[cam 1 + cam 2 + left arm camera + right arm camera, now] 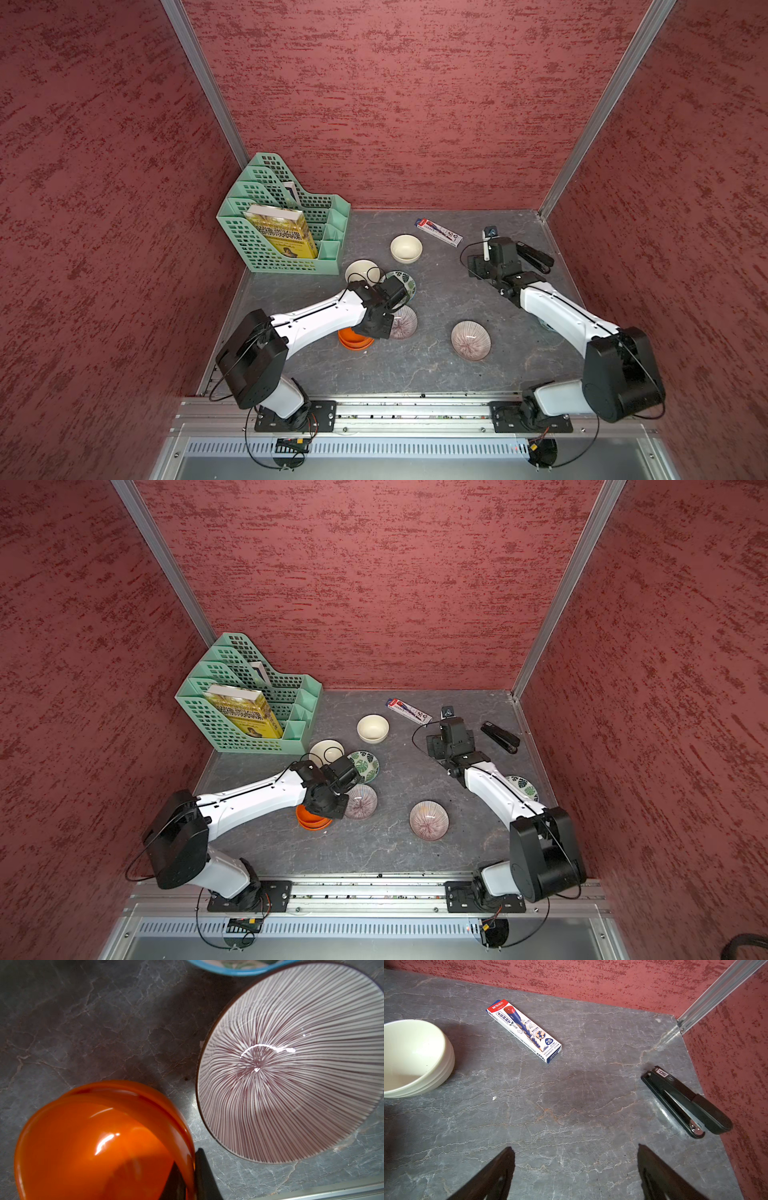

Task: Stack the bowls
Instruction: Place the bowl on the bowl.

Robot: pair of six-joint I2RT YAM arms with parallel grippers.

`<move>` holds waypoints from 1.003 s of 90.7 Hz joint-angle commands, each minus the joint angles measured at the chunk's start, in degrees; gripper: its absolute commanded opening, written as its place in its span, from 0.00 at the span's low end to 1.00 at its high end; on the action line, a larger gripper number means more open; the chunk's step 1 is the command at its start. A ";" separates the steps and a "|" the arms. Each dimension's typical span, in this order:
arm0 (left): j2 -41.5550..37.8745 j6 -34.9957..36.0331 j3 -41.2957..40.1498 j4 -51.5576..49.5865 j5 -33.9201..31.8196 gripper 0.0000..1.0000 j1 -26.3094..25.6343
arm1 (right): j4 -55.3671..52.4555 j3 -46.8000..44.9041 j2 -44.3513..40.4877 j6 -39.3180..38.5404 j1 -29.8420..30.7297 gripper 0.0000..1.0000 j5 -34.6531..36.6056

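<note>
Surface: I'm looking at a grey veined tabletop (419, 370) with a stone look. An aluminium rail (415, 411) along one edge carries both arm bases.
Room: red textured walls (374, 104) close three sides, with aluminium posts (199, 75) at the corners.
Landmark: green file rack (249, 249), standing in the back corner on my left arm's side.
Rack contents: yellow book (282, 235) leaning in the frontmost slot; thin booklet (292, 191) in a slot farther back.
Cream bowls: near cream bowl (362, 270) just beside the rack's low end; far cream bowl (406, 248) a little farther out from the rack.
Leaf bowls: first leaf bowl (368, 766) just beside the near cream bowl, on its side away from the rack. Second leaf bowl (524, 788) is well apart from the rack, partly under my right arm.
Striped bowls: near striped bowl (291, 1064) just beside the orange pair; far striped bowl (471, 339) farther from the rack, on its own.
Orange bowls: upper orange bowl (93, 1142) sits over the lower orange bowl (124, 1087), near the rack. In both top views they are mostly hidden under my left wrist.
Left gripper (187, 1157): pinching the upper orange bowl's rim, one finger inside and one outside. I cannot tell whether that bowl is seated or lifted.
Right gripper (574, 1149): spread wide with nothing between, above bare tabletop well apart from the rack.
Loose items: pencil box (524, 1031) and black stapler (685, 1103) lie flat toward the back corner opposite the rack.
</note>
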 commanded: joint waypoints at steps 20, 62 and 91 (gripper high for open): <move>0.44 -2.55 0.22 -2.14 -4.11 0.00 -1.81 | -0.52 1.32 -2.69 0.34 -0.06 0.95 -0.81; -3.58 -2.32 2.56 -2.67 -5.04 0.39 -1.43 | -6.49 1.70 -4.81 0.71 0.03 0.94 -5.05; -7.14 4.57 13.36 -2.53 -6.02 0.97 5.39 | -25.87 3.99 -8.46 6.07 10.72 0.86 -11.49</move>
